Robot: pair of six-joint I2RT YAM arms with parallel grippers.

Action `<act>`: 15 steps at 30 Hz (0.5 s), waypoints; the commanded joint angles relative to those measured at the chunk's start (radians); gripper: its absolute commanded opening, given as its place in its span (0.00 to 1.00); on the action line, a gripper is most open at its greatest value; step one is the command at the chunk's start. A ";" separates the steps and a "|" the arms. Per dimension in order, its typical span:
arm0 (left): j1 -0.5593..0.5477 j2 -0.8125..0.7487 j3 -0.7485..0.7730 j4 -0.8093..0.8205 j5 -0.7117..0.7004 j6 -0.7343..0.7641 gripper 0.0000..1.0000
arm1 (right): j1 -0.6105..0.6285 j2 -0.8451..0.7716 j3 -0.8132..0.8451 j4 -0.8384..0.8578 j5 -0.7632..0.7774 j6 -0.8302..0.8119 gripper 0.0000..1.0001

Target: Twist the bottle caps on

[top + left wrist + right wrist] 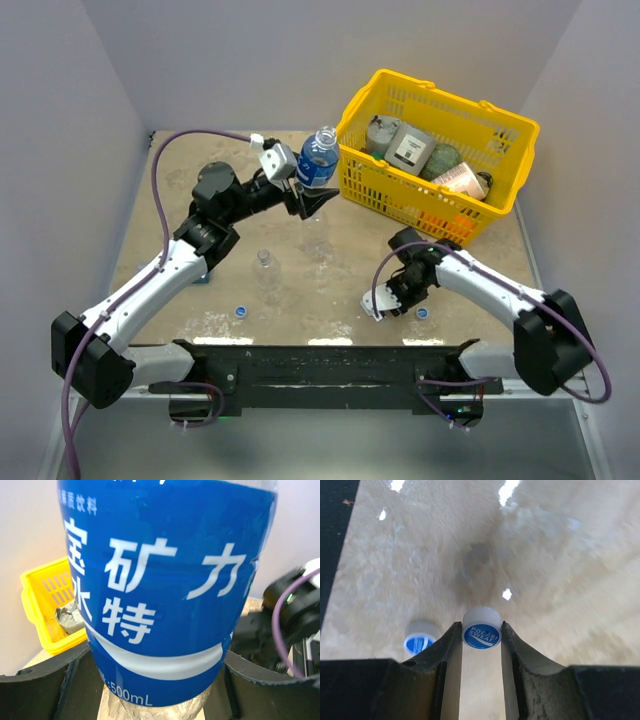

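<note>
As far as I can judge, no cap is screwed on yet. The left tool (pixel 312 192) is clenched round the clear plastic bottle with the dark blue label (pixel 165 590), lifted off the counter (pixel 330 288) beside the yellow plastic basket (pixel 400 195). Its label shows white Chinese characters and "500mL". The right tool (pixel 383 305), low over the counter, pinches a small round blue-and-white screw cap (pixel 481 629) marked "POCARI SWEAT". A second such cap (pixel 420 640) lies just beside it. An unlabelled clear plastic bottle (pixel 265 262) stands on the counter.
</note>
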 commanded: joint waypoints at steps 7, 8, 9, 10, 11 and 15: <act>-0.094 0.058 -0.096 0.169 0.126 0.170 0.00 | -0.022 -0.397 0.488 -0.235 -0.112 0.458 0.00; -0.102 0.065 -0.116 0.199 0.135 0.174 0.00 | -0.022 -0.410 0.555 -0.237 -0.105 0.494 0.00; -0.119 0.068 -0.133 0.216 0.146 0.180 0.00 | -0.022 -0.417 0.588 -0.241 -0.101 0.546 0.00; -0.127 0.071 -0.153 0.239 0.150 0.182 0.00 | -0.022 -0.418 0.620 -0.241 -0.086 0.574 0.00; -0.134 0.071 -0.200 0.296 0.159 0.176 0.00 | -0.022 -0.417 0.684 -0.240 -0.079 0.605 0.00; -0.171 0.069 -0.325 0.422 0.187 0.222 0.00 | -0.022 -0.388 0.844 -0.304 -0.099 0.643 0.00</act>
